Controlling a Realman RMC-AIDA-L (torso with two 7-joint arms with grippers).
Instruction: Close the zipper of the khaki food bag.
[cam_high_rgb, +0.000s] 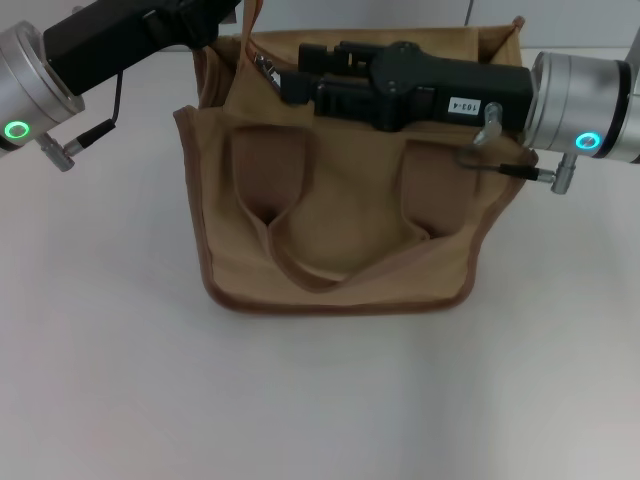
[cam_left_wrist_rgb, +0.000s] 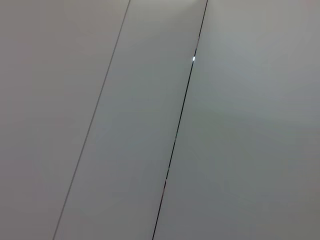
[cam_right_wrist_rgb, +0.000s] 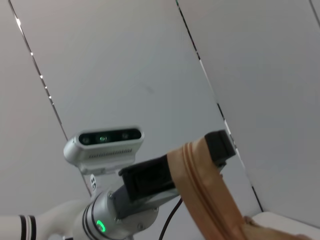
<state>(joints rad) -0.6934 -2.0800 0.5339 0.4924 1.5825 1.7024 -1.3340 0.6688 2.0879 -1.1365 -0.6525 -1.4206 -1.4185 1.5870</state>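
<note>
Table (cam_high_rgb: 320, 400): one white surface, filling the head view.

Bag (cam_high_rgb: 340, 200): one khaki tote with brown edge trim, standing at centre and upper centre of the head view. One looped handle counted; it hangs slack down the near face (cam_high_rgb: 330, 270), the end of the zipper is lifted at the upper left of the bag, where its tan strip (cam_high_rgb: 248, 40) rises out of the frame. In the right wrist view a tan fabric strip (cam_right_wrist_rgb: 200, 195) climbs from the lower right toward the centre.

Arms: two. Left arm (cam_high_rgb: 60, 60) enters from the upper left of the head view and reaches toward the bag's upper left corner. Right arm (cam_high_rgb: 580, 105) enters from the right and lies across the bag's top.

Left gripper (cam_right_wrist_rgb: 220, 147): its black body is against the raised strip at centre right of the right wrist view; its fingers are pressed together on it.

Right gripper (cam_high_rgb: 290, 75): at the bag's upper left, fingertips near the pull; finger state cannot be told.

Zipper (cam_high_rgb: 266, 66): one small silver pull, at the top left of the bag, just beside the right gripper's tip.
</note>
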